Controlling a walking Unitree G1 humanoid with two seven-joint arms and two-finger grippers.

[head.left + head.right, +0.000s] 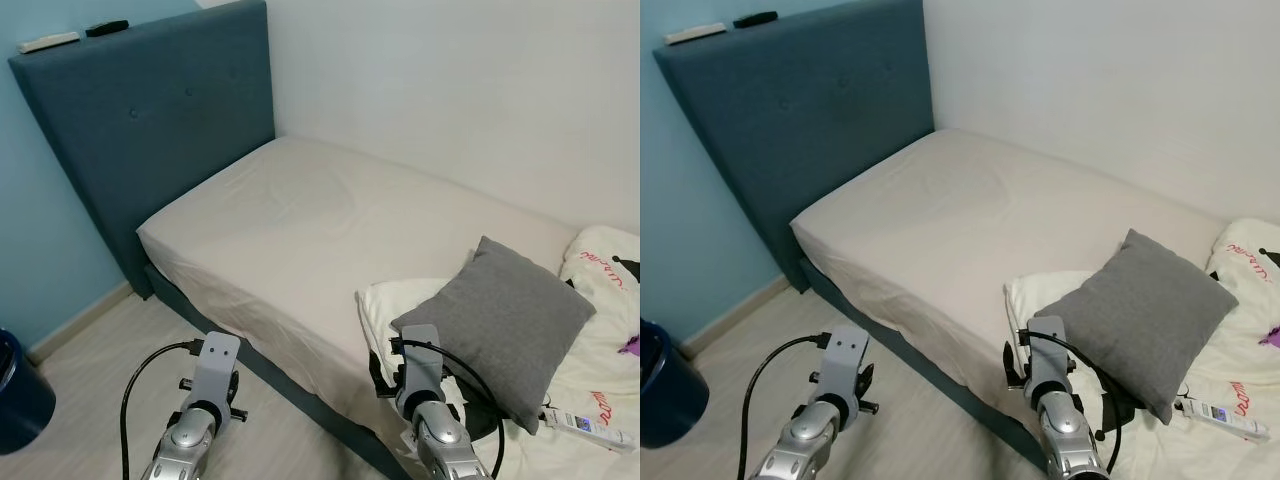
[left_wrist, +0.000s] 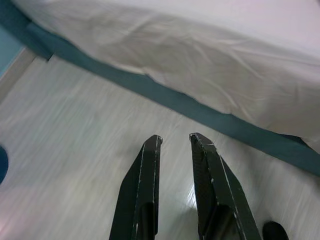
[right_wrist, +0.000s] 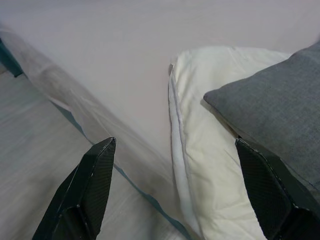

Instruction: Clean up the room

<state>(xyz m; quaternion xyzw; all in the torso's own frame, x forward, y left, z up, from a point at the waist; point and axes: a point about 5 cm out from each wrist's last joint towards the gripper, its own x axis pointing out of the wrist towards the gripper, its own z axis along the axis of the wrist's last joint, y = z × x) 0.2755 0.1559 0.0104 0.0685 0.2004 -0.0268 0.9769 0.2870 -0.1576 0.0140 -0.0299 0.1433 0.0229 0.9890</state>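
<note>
While the right tool [image 3: 175, 145] gapes beside a grey cushion [image 1: 505, 320] atop a blanket [image 3: 200, 150], the left tool [image 2: 175, 142] nearly closes.

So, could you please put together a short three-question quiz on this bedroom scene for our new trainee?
1. True or false: the grey cushion lies partly on the white blanket.
2. Which gripper is open wider: A left gripper, B right gripper?
3. Fill in: two remotes rest on top of the blue ____.

Key: 1 true; 2 B; 3 headboard.
</note>
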